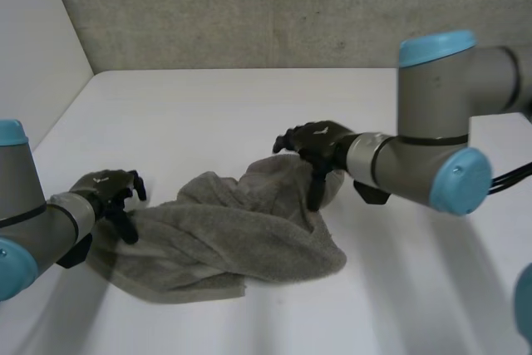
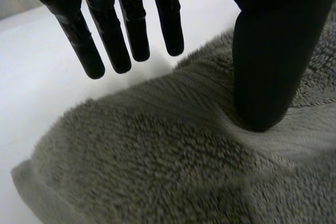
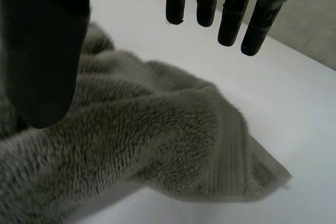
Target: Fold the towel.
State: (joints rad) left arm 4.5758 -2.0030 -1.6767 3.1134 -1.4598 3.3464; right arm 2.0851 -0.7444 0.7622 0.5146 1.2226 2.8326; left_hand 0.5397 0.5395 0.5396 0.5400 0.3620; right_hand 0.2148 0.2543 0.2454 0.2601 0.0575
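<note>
Pressing towel (image 2: 157,156) with thumb, left hand (image 2: 268,51), right hand (image 3: 42,51) spread

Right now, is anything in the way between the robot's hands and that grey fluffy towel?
Nothing visible does. The left hand presses its thumb on the crumpled grey fluffy towel at one end; the open right hand is at the other end.
</note>
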